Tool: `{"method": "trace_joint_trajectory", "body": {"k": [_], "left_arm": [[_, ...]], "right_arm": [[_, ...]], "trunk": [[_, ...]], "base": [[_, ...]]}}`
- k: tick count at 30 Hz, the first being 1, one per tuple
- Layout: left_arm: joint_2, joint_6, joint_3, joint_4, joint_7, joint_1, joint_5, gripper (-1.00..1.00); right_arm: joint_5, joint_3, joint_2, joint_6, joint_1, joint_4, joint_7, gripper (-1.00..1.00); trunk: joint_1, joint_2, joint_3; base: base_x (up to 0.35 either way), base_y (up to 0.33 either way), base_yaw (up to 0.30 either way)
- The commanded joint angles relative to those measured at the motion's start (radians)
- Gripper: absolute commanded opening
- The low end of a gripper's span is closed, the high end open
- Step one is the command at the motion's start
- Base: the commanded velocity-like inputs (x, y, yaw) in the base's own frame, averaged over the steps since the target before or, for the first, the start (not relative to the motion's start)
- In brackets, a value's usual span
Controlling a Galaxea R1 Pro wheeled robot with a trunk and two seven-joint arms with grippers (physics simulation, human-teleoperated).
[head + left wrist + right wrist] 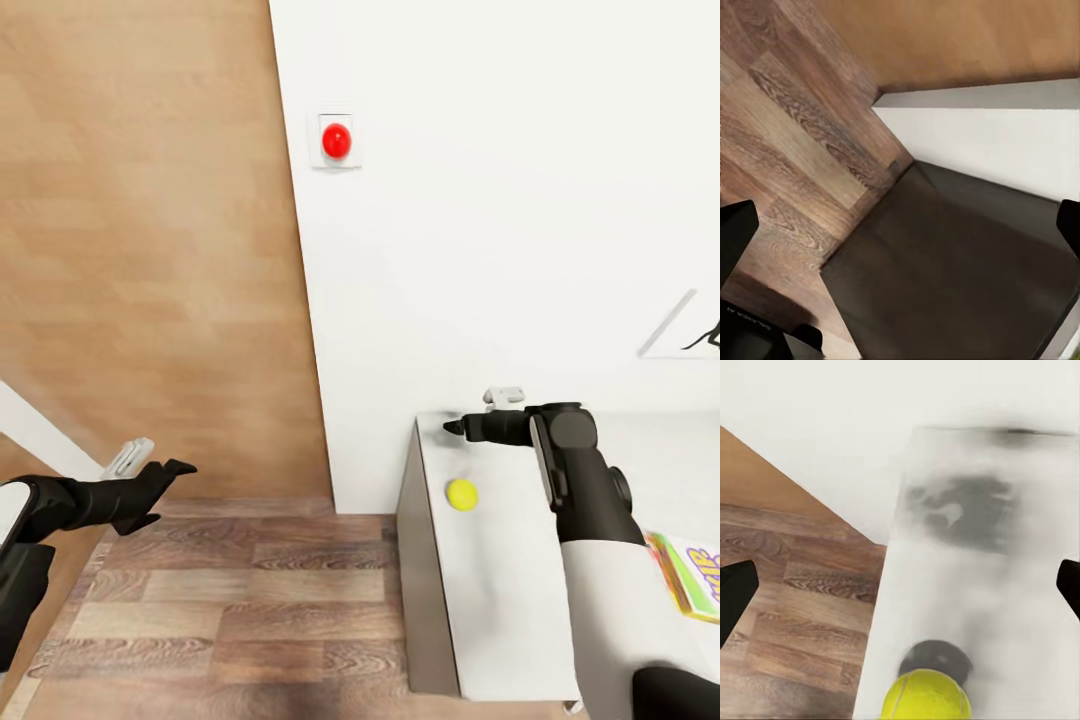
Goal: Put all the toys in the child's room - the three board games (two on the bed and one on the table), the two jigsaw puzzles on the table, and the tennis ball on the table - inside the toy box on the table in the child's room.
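- The table [500, 600], light grey top with a dark side, stands against the white wall [520, 200].
- Right gripper [455, 428] hovers over the table's far corner, fingers spread wide, holding nothing.
- Left gripper [165, 490] hangs over the plank floor [250, 610], fingers apart, empty too.
- SKIP-BO box [690, 575] peeks in beside the right arm.
- Tennis ball [462, 494] sits on the table near its left edge, just short of the right gripper.

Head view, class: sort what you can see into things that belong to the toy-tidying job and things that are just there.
Belong to the job:
tennis ball
table
board game at the table's right edge
right gripper, open over the table

Just there:
red wall button
wall picture
wood floor
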Motion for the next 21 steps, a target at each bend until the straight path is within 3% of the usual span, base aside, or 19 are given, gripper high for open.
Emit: {"method": "trace_joint_trajectory", "body": {"k": [1,4,10,21], "left_arm": [[0.0,0.005,0.001,0.0,0.009,-0.001,0.008,1.0],[-0.001,0.004,-0.024,0.011,0.009,-0.001,0.007,1.0],[-0.005,0.003,-0.04,0.02,0.009,-0.001,0.007,1.0],[-0.044,0.002,-0.054,0.028,0.008,0.018,0.007,1.0]], "right_arm": [[0.01,-0.001,0.0,0.003,-0.001,0.0,0.01,1.0],[0.01,-0.001,0.0,0.003,-0.003,0.042,0.008,1.0],[0.01,-0.001,-0.001,0.003,-0.004,0.066,0.007,1.0],[0.014,-0.006,-0.001,0.003,0.0,0.085,0.002,1.0]], "trunk": [[0.001,-0.002,-0.002],[0.001,-0.002,-0.002],[0.001,-0.002,-0.002],[0.001,-0.002,-0.002]], "base": [[0.107,0.099,0.0],[0.07,0.064,0.0],[0.038,0.035,0.0],[0.012,0.011,0.0]]}}
